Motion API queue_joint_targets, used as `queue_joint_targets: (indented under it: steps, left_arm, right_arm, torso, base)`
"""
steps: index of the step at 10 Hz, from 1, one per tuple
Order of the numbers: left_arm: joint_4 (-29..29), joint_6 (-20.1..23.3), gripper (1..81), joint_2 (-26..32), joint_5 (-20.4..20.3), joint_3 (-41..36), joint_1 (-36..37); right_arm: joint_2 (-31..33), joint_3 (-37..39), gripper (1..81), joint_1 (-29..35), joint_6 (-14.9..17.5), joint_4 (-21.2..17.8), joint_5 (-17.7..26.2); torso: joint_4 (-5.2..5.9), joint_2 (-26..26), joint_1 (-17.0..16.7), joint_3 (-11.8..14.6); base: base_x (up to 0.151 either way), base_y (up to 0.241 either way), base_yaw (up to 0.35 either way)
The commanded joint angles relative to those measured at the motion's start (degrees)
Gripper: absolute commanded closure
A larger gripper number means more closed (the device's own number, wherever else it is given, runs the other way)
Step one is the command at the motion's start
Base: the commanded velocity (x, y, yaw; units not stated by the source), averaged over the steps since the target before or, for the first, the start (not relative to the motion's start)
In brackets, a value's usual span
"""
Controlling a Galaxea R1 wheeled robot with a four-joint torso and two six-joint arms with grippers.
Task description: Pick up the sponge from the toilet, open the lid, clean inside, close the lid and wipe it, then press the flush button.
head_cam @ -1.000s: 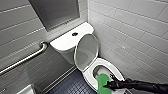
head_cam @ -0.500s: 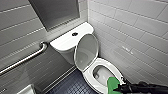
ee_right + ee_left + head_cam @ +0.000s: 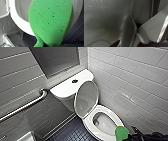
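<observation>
The head view shows the toilet [image 3: 88,123] with its lid [image 3: 86,98] raised against the tank, the flush button [image 3: 74,81] on top, and the sponge [image 3: 122,133] at the bowl's near rim. Up close, the right wrist view shows the right gripper [image 3: 43,44] clamped on the sponge's narrow waist.

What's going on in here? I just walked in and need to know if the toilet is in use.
The robot's right gripper holds a bright green soft sponge at the near rim of the white glossy ceramic toilet. The white oval plastic lid stands raised toward the tank, so the bowl is open. Nothing touches the small round dark flush button on the tank top.
</observation>
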State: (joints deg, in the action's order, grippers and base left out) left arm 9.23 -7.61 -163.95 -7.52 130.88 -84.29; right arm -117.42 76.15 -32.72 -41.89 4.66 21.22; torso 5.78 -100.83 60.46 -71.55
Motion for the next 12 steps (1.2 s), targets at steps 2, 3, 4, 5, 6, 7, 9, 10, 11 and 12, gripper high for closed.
queue_joint_targets:
  steps: [2, 3, 4, 5, 6, 7, 9, 10, 11, 12]
  left_arm:
    - [0.62, 0.14, 1.0, 1.50, 4.27, -2.36, -0.94]
    - [0.62, 0.05, 1.0, 2.31, 4.27, -3.52, -0.23]
    - [0.53, -0.13, 1.0, 5.45, 4.36, -7.98, 0.83]
    - [0.36, -0.04, 1.0, 9.22, 4.45, -13.50, 2.23]
    - [0.35, -0.04, 1.0, 12.33, 4.71, -18.02, 3.73]
    - [0.53, -0.13, 1.0, 15.40, 5.15, -22.50, 4.96]
    - [0.70, -0.04, 1.0, 21.00, 5.32, -29.68, 7.68]
    - [0.62, -0.04, 1.0, 23.56, 5.50, -32.94, 9.25]
    - [0.09, -0.04, 1.0, 25.32, 7.07, -35.49, 11.10]
    - [0.00, -0.13, 1.0, 27.09, 8.40, -37.80, 12.95]
  right_arm:
    - [7.58, -6.52, 81.1, -0.02, -0.30, 0.95, 2.41]
    - [8.40, -7.61, 81.1, -2.30, -0.30, 2.20, 2.77]
    - [10.07, -8.84, 81.1, -6.95, -0.30, 6.14, 2.68]
    - [10.08, -8.41, 81.1, -12.04, -0.38, 9.29, 2.25]
    - [9.21, -6.84, 81.1, -17.05, -0.39, 11.50, 0.43]
    - [7.79, -4.01, 81.1, -21.29, -0.30, 13.45, -3.56]
    - [4.90, 1.24, 81.1, -26.73, -0.12, 17.14, -5.14]
    - [2.88, 4.40, 81.1, -29.72, -0.04, 17.58, -7.75]
    - [1.46, 7.07, 81.1, -31.75, 0.05, 17.58, -10.41]
    - [-0.74, 11.02, 81.1, -33.60, 0.23, 17.40, -13.05]
  torso:
    - [0.00, 0.00, 0.00, 0.00]
    - [0.00, 0.00, 0.00, 0.00]
    - [0.00, 0.00, 0.00, 0.00]
    - [0.00, 0.00, 0.00, 0.00]
    - [0.00, 0.00, 0.00, 0.00]
    - [0.00, 0.00, 0.00, 0.00]
    - [0.00, 0.00, 0.00, 0.00]
    - [0.00, 0.00, 0.00, 0.00]
    - [0.00, 0.00, 0.00, 0.00]
    - [0.00, 0.00, 0.00, 0.00]
  base:
    - [0.000, 0.000, 0.000]
    - [0.000, 0.000, 0.000]
    - [0.000, 0.000, 0.000]
    - [0.000, 0.000, 0.000]
    - [0.000, 0.000, 0.000]
    - [0.000, 0.000, 0.000]
    - [0.000, 0.000, 0.000]
    - [0.000, 0.000, 0.000]
    - [0.000, 0.000, 0.000]
    - [0.000, 0.000, 0.000]
